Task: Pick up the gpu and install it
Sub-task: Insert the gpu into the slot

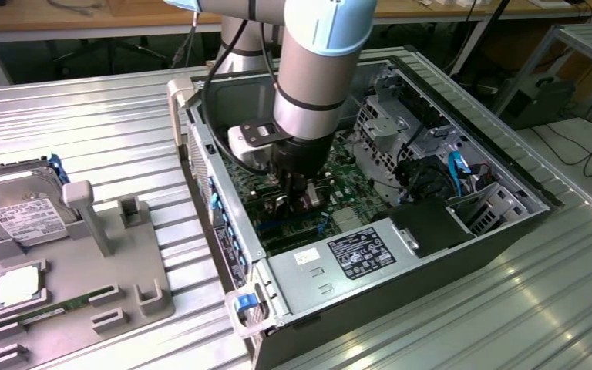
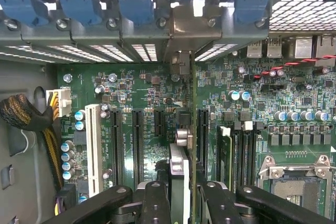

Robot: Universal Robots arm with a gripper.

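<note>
With the card (image 2: 190, 129) clamped edge-on between the gripper (image 2: 181, 195) fingers and stood upright over the green board (image 2: 142, 93) inside the computer case (image 1: 502, 166), its bracket at twelve o'clock, it is best kept square to the slot and pressed evenly.

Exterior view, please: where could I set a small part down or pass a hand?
Free: the ribbed metal table between the grey fixture tray and the computer case, and beyond the tray. Crowded: inside the case, where the claw holds the gpu edge-on over the motherboard slots.
</note>
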